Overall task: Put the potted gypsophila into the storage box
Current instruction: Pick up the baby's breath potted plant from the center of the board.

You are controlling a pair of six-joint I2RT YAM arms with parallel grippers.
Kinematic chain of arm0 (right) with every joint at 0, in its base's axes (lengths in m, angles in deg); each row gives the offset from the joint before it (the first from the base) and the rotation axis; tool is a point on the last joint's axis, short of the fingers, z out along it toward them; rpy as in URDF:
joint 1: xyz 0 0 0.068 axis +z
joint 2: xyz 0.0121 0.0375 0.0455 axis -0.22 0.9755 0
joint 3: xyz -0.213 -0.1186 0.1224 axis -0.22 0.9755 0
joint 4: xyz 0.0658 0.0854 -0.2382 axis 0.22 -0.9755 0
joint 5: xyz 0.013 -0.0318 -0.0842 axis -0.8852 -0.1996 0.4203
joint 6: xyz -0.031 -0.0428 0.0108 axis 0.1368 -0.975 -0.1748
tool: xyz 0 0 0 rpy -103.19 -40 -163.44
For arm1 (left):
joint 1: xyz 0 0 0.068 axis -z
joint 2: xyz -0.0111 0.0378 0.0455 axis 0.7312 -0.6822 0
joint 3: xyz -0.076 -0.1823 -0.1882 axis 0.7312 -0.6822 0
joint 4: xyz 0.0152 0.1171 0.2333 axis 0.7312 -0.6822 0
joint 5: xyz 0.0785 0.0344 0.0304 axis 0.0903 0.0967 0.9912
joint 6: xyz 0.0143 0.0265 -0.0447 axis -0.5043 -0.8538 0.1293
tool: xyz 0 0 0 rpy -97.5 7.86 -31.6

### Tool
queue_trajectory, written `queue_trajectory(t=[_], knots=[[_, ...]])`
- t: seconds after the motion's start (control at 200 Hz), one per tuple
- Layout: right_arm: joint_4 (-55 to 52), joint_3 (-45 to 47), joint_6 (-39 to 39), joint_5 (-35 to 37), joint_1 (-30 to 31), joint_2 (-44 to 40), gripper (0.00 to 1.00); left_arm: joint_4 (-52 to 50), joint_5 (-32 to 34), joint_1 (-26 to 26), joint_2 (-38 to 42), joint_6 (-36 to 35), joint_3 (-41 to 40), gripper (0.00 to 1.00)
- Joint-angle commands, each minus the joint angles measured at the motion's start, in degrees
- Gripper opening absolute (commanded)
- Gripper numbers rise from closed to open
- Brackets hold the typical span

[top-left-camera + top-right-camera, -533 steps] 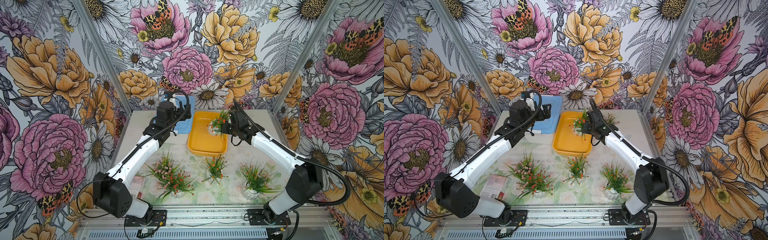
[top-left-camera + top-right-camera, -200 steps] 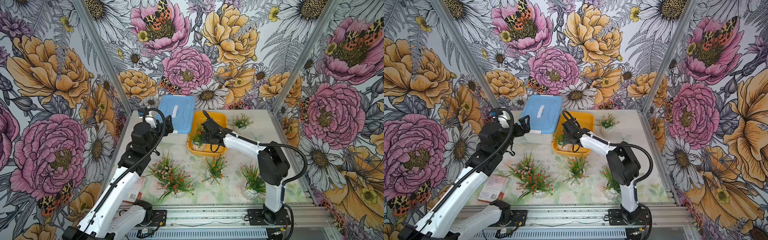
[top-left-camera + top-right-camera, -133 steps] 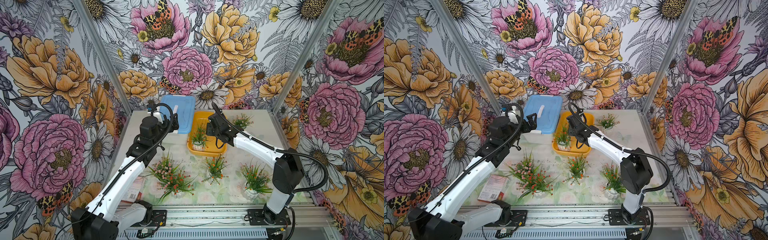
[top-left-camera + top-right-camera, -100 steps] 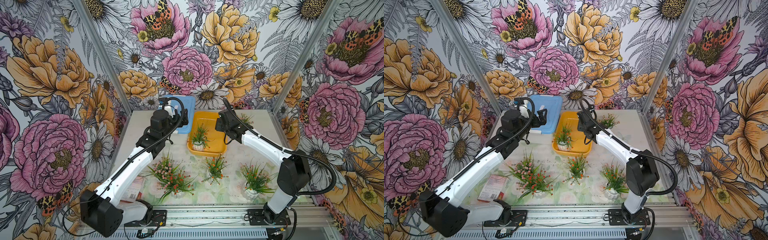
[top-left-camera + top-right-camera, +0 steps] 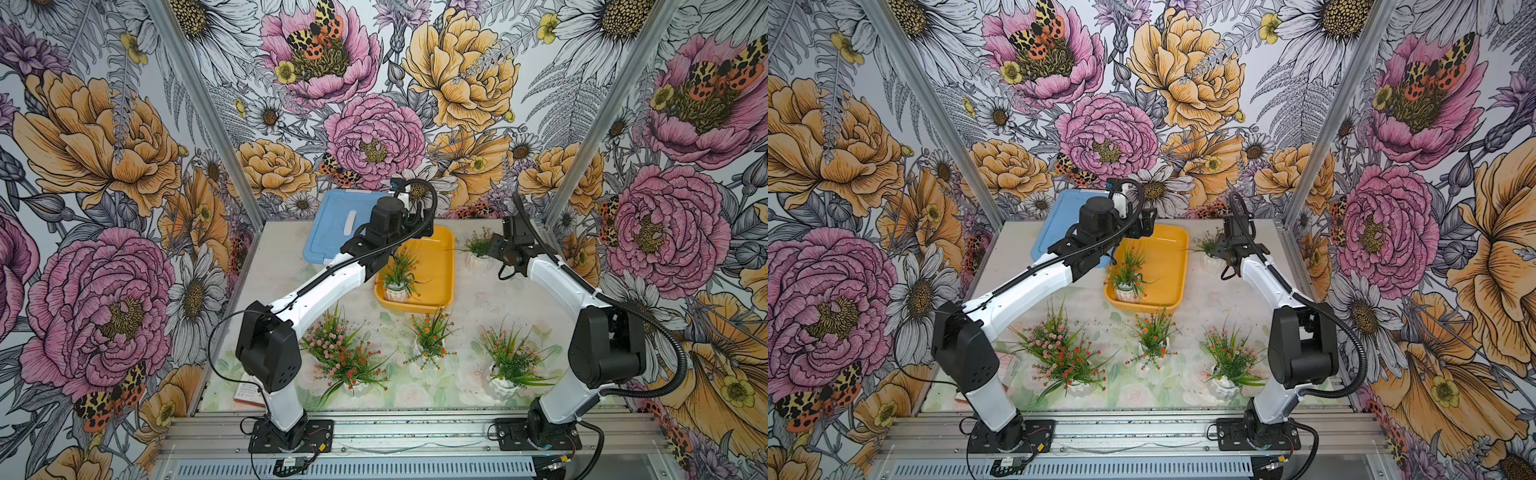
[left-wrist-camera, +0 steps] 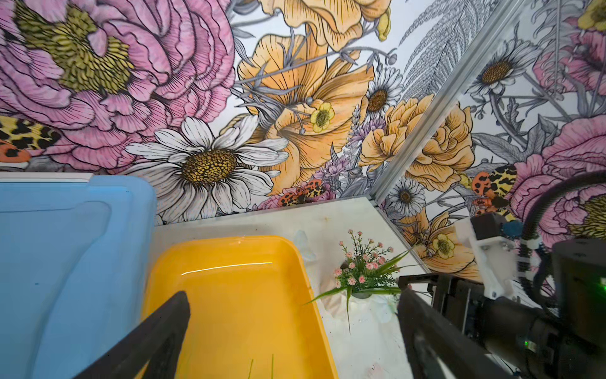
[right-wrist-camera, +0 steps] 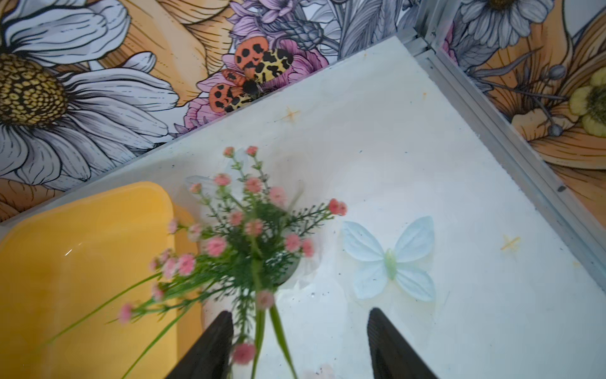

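Right wrist view puts the next job in front of me: a small potted gypsophila with pink blossoms and feathery green sprigs. It stands on the pale table just beside the shallow yellow-orange plastic storage box, outside its rim. My right gripper has its jaws partly spread with nothing clamped. A few stems cross the gap between the fingers, and the pot sits low between them.

In a top view my left gripper hangs over the far end of the box with its jaws wide apart and empty. One orange-flowered plant in a white pot already stands in the near corner of the box. Three more flowering pots wait on the table in front, and a translucent box with a light-blue lid lies off to the side.

I judge this plant light and top-heavy. The sprigs are soft and springy, so a grip on them would slip or bend them. The white pot is the place to hold — around its body, below the foliage. The leaves hide most of it, so I can't tell whether its wall is smooth or ribbed, and it may be slick. I would squeeze it gently and keep it upright.
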Motion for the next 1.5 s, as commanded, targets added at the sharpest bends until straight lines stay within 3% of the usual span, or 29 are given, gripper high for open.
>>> queue_trajectory(t=[0.0,0.24,0.41,0.71,0.89,1.1,1.376,1.496], knots=[[3.5,4.48,0.7,-5.67,-2.9,-2.59,0.64,1.1,-2.27,1.3,-5.46,2.44,5.22,0.99],[8.85,8.33,1.54,-15.52,-10.09,-0.8,0.59,0.95,2.32,5.03,-12.6,4.6,11.74,0.99],[15.88,10.24,4.68,-22.02,-13.56,0.06,0.58,-1.41,1.92,5.63,-15.19,4.82,15.48,0.99],[24.98,9.75,10.01,-30.79,-14.25,7.64,0.46,-4.96,2.67,4.85,-15.94,-3.78,18.97,0.99],[25.01,9.85,8.58,-28.04,-13.14,7.54,0.46,-4.49,2.25,3.66,-14.8,-6.72,17.76,0.99],[22.17,8.28,7.06,-24.7,-10.16,8.65,0.47,-4.52,-2.88,-0.16,-14.13,-6.7,17.85,0.99],[21.32,6.47,6.17,-21.6,-7.37,10.76,0.44,-5.15,-0.94,-1.61,-11.06,-5.32,13.32,0.99],[16.92,3.45,3.45,-15.94,-6.0,12.13,0.38,-3.73,1.77,-0.73,-8.84,-3.64,9.19,0.99]])
